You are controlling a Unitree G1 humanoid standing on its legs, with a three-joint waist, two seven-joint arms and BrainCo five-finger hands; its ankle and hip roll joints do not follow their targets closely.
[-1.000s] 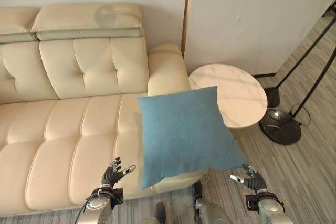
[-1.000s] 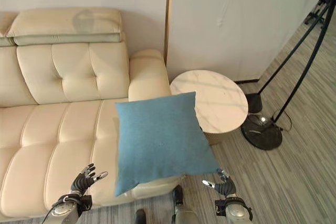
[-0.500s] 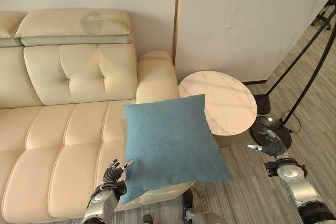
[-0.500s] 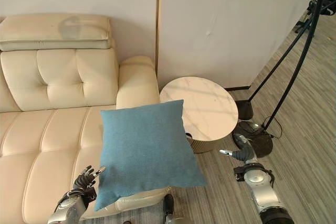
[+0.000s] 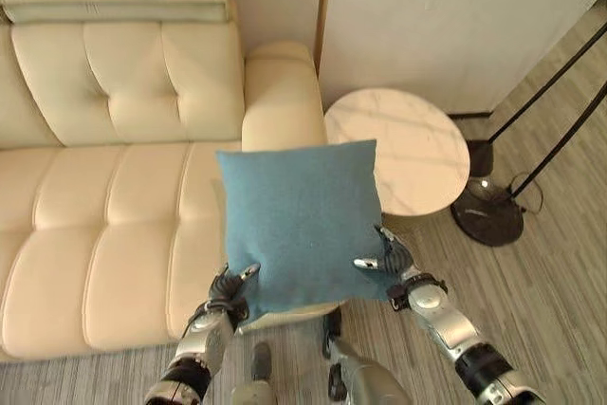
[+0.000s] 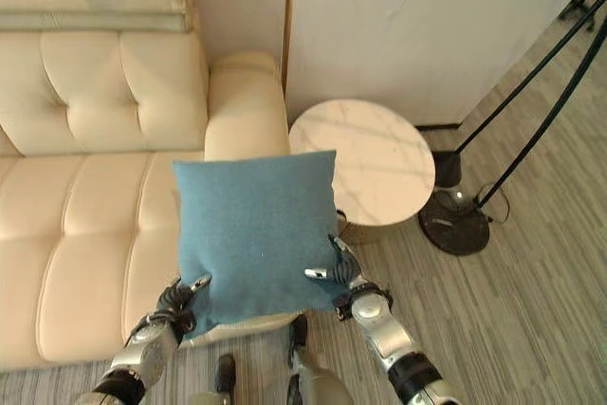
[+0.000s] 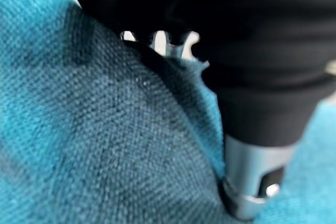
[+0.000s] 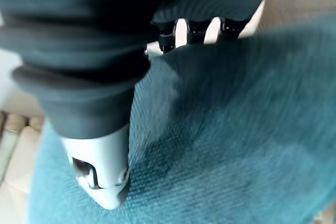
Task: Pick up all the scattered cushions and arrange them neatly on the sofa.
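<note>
Nearest to me, my left hand [image 5: 228, 293] grips the lower left corner of the teal cushion [image 5: 299, 220], thumb lying on its front face and fingers curled behind the fabric. My right hand [image 5: 394, 261] clamps the lower right edge in the same way, thumb pressed on the front. The cushion lies between the two hands, tilted back, face up, over the front edge of the cream sofa [image 5: 104, 225], at the end next to the sofa armrest [image 5: 283, 92].

The woven cover dimples under my thumbs, so I judge the cushion soft, light and compliant, with enough texture to resist slipping. Opposite edges or corners offer the surest hold; a single-corner grip would probably let it sag.

Beyond the armrest stands a round marble side table [image 5: 408, 149], and farther right a black lamp base [image 5: 487, 215] on the wood floor [image 5: 560, 291].
</note>
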